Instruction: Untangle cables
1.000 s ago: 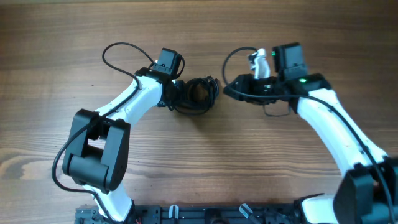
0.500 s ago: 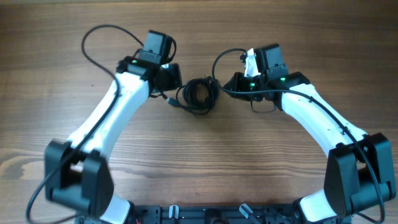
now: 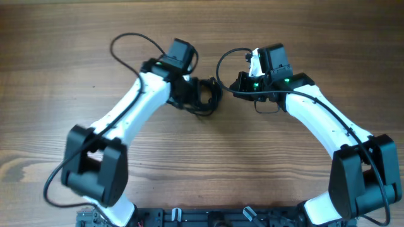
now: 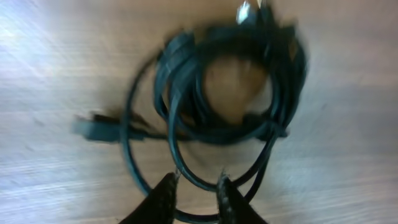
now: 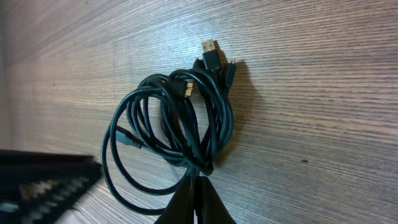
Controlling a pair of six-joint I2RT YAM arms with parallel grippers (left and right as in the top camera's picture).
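Cables (image 5: 180, 124) lie coiled; right gripper (image 5: 196, 186) closed in the air, clear of them; left gripper (image 4: 196, 183) parted above them.

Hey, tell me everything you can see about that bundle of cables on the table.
The cables are several thin black cords wound into one loose round coil, lying flat on the wooden table. A metal-tipped USB plug sticks out at one edge, smaller plugs beside it. The right pincer is shut in the air beside the coil; the left pincer is opening above the coil.
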